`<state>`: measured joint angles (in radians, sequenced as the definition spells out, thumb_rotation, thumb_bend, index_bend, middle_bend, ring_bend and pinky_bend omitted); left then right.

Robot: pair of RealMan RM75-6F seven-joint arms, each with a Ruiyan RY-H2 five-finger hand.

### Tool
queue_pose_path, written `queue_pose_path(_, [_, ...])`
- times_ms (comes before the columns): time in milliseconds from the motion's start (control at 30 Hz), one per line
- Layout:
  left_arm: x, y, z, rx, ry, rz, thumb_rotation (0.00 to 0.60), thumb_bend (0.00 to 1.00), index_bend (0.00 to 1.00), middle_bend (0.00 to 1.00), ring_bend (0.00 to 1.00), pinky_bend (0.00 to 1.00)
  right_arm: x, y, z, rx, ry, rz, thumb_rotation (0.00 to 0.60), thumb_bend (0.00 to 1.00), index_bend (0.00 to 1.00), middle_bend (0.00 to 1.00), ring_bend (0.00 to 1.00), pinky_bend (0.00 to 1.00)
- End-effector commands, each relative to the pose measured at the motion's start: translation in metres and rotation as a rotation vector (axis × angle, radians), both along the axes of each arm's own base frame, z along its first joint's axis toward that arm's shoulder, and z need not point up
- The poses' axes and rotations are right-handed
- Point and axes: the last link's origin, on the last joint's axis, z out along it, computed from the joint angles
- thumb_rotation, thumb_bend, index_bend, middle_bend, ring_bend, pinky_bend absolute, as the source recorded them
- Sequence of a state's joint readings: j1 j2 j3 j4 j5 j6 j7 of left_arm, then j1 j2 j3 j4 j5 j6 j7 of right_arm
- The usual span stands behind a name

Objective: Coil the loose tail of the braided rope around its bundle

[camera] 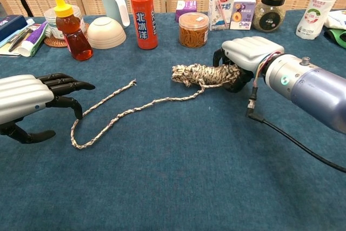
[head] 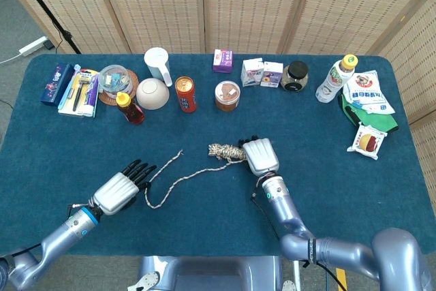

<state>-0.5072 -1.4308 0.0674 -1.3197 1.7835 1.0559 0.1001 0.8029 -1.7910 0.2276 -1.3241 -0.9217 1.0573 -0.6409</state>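
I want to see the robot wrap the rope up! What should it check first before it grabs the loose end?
1. Bundle held steady: the right hand grips the rope bundle at one end. Ok.
2. Left hand free to grab: fingers apart, holding nothing. Ok.
3. Left hand on the loose tail: it sits beside the loop, not holding it. Not ok yet.
4. Tail free of snags: it lies on the bare table, nothing on top. Ok.
5. Room to wrap: the red can and sauce bottle stand farther back. Ok.
6. How tightly the bundle is gripped: cannot tell.
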Motion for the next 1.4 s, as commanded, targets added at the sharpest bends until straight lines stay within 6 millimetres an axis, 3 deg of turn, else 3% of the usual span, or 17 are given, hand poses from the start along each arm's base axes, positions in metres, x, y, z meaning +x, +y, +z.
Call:
queue_pose_path(33, [-0.001,0.0,-0.002,-0.001,0.001,0.006,0.6,0.38,0.33,0.0,0.0,0.0,-0.001,0.001,-0.001,0.002,0.002,0.001,0.6,0.49,0.63,0.52,0.35,0.58])
queue_pose_path(567, [0.003,0.003,-0.013,-0.002,-0.013,0.01,0.6,0.4,0.37,0.0,0.0,0.0,-0.003,0.001,0.0,0.003,-0.004,-0.011,0.6,0.49,0.63,0.52,0.35,0.58])
queue_pose_path(767, [0.008,0.003,-0.017,0.004,-0.02,0.005,0.6,0.48,0.41,0.0,0.0,0.0,-0.004,0.0,0.002,-0.001,-0.006,-0.011,0.6,0.49,0.63,0.52,0.35,0.58])
queue_pose_path(1400, [0.009,0.001,-0.028,0.035,0.006,-0.017,0.6,0.49,0.44,0.0,0.0,0.0,-0.005,-0.002,0.002,-0.003,-0.016,-0.017,0.6,0.49,0.64,0.54,0.35,0.58])
